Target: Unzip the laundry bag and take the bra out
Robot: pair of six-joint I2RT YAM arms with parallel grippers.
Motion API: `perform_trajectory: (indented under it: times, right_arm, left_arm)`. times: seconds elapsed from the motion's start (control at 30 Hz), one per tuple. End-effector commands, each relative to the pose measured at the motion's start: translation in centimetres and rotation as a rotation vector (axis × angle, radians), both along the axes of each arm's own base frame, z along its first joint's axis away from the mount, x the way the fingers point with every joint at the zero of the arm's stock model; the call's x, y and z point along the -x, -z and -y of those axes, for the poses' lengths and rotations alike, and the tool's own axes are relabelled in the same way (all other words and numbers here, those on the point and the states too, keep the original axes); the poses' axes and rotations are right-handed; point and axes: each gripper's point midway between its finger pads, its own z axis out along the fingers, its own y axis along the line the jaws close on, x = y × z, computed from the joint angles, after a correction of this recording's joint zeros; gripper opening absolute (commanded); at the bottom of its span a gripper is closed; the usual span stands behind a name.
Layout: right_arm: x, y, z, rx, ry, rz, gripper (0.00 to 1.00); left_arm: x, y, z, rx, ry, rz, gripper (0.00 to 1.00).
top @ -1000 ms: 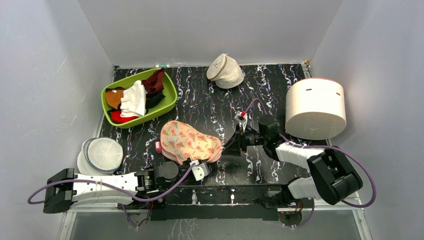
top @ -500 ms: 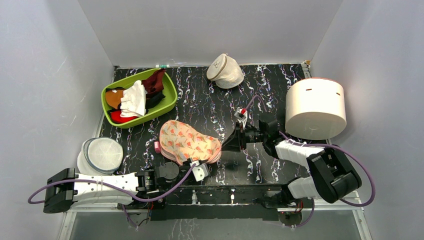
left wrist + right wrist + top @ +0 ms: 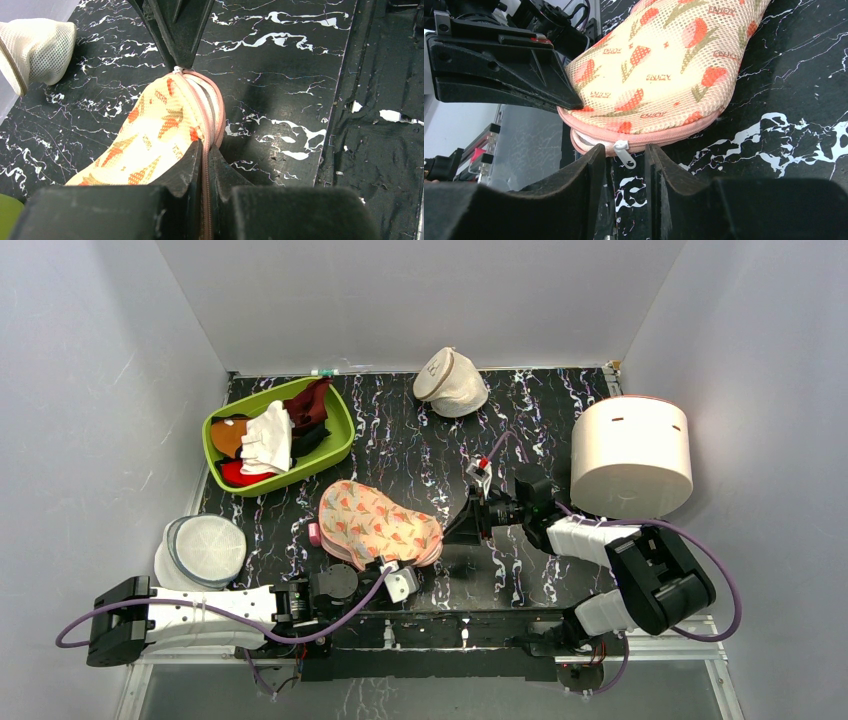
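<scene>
1. Where: the peach-pink, two-lobed mesh laundry bag (image 3: 378,523) w/ red-orange & green print lies flat mid-table, toward the near edge; the white padded bra w/ black straps isn't in view, presumably inside (a sliver of white shows in the zip gap; can't tell what it is).
2. The left gripper (image 3: 205,152) is clenched on the pink zip seam at the bag's 6 o'clock edge, anchoring it.
3. The right gripper (image 3: 625,149) sits at the bag's 3 o'clock end; jaws narrowly parted, straddling the small white zip pull (image 3: 626,157); a gap shows either side of the tab, so no pinch as far as I can see.
4. Handling (my read): bag is light, soft, squashy; it'd slide & bunch if tugged w/o an anchor; tab is tiny, thin, prob. slippery; pinch it square across the flat, draw along the seam curve, not upward; zip looks nearly all shut.
5. Bra once reached: light, floppy; straps may snag on the zip; take a cup edge.
6. Surface: glossy black, white-veined tabletop (image 3: 420,450); smooth, little grip.
7. Room, from the bag: green tray of clothes (image 3: 345,440) at 10 o'clock; cream domed pouch (image 3: 452,382) at 1; white cylinder (image 3: 630,455) at 2–3; white round mesh bag (image 3: 205,548) at 9; grey walls (image 3: 100,390) on three sides.
</scene>
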Motion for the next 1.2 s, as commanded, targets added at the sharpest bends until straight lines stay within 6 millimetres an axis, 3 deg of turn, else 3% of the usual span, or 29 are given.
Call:
perform_trajectory:
  times: [0.0, 0.53, 0.73, 0.9, 1.1, 1.17]
  right_arm:
    - [-0.3, -1.5, -0.4, -0.050, -0.033, 0.057, 0.34]
    - [-0.6, -1.5, -0.4, -0.041, -0.027, 0.068, 0.01]
    - [-1.8, -1.1, -0.3, -0.003, 0.034, 0.096, 0.00]
    - [-4.9, -0.6, -0.3, 0.042, 0.167, 0.193, 0.00]
    - [-5.4, -0.4, -0.8, 0.023, 0.161, 0.248, 0.00]
    - [-5.8, -0.4, -1.9, 0.012, 0.170, 0.280, 0.00]
  left_arm:
    - [-0.3, -1.2, 0.1, 0.048, -0.008, 0.021, 0.00]
    - [-0.3, -1.5, 0.1, 0.051, -0.010, 0.023, 0.00]
    - [-0.4, -2.1, 0.1, 0.060, -0.014, 0.033, 0.00]
    - [-0.2, -3.7, 0.6, 0.081, 0.013, 0.045, 0.00]
    - [0.3, -4.1, 0.8, 0.098, 0.041, 0.045, 0.00]
    - [0.6, -4.3, 1.1, 0.111, 0.063, 0.043, 0.00]
